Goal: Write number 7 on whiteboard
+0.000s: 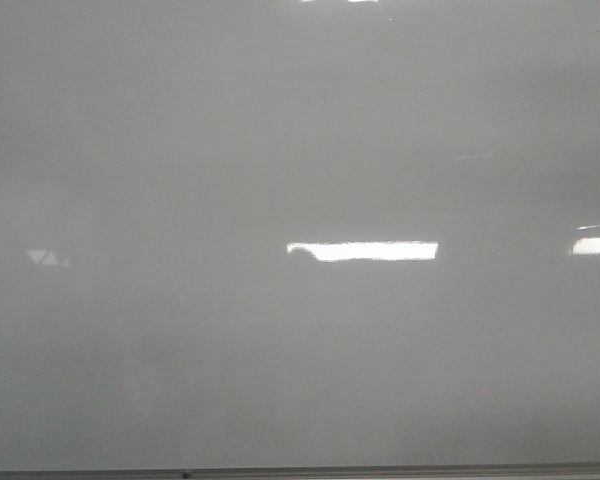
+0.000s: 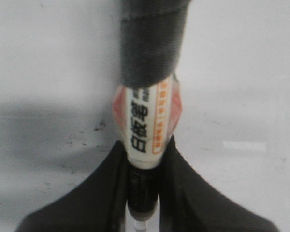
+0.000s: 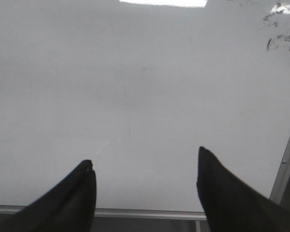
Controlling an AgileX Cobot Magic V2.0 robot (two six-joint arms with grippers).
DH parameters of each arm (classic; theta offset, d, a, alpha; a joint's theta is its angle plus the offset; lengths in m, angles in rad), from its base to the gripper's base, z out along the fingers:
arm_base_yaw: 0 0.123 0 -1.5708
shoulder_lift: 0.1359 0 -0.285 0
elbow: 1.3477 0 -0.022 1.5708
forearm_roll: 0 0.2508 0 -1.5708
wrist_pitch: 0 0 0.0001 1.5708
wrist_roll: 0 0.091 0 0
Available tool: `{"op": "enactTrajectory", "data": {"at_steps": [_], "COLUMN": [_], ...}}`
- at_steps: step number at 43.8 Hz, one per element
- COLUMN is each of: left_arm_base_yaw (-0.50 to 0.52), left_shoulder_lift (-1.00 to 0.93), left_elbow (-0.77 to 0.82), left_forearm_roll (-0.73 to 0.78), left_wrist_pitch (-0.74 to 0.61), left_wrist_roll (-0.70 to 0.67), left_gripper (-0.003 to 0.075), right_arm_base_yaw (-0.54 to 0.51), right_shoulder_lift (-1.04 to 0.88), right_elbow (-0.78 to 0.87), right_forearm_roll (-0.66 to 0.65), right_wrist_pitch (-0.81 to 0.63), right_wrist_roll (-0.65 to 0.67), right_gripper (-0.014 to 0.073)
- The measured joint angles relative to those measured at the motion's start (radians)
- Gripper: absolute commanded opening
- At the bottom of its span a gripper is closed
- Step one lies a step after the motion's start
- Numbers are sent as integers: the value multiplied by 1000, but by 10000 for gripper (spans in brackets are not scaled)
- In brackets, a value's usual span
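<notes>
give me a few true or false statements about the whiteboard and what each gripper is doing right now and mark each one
1. The left gripper is shut on a marker. True.
2. A black 7 is already drawn on the whiteboard. False: the front view shows only bright reflections, no written figure.
3. The right gripper holds an eraser. False: its jaws stand open and empty in front of the board.
4. The marker's barrel is wrapped in dark tape. True.
5. Both arms show in the front view. False: neither arm appears there.
</notes>
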Motion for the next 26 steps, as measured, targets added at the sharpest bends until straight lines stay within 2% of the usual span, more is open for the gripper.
{"op": "enactTrajectory", "data": {"at_steps": [7, 13, 21, 26], "left_arm_base_yaw": [-3, -46, -176, -287], "left_shoulder_lift": [-93, -167, -200, -200], "left_elbow": [-5, -51, -177, -227], "left_forearm_roll": [0, 6, 0, -45], "left_wrist_pitch": [73, 222, 515, 633], "left_wrist_roll": [0, 29, 146, 251], "left_gripper": [-20, -20, -20, -20], "right_arm_base_yaw": [0, 0, 0, 0], "right_shoulder_lift": [0, 0, 0, 0], "right_elbow": [0, -6, -49, -71], "right_forearm_roll": [9, 41, 62, 79], "right_wrist_pitch": [8, 61, 165, 215], "right_wrist_roll": [0, -1, -9, -49], "right_gripper": [478, 478, 478, 478]}}
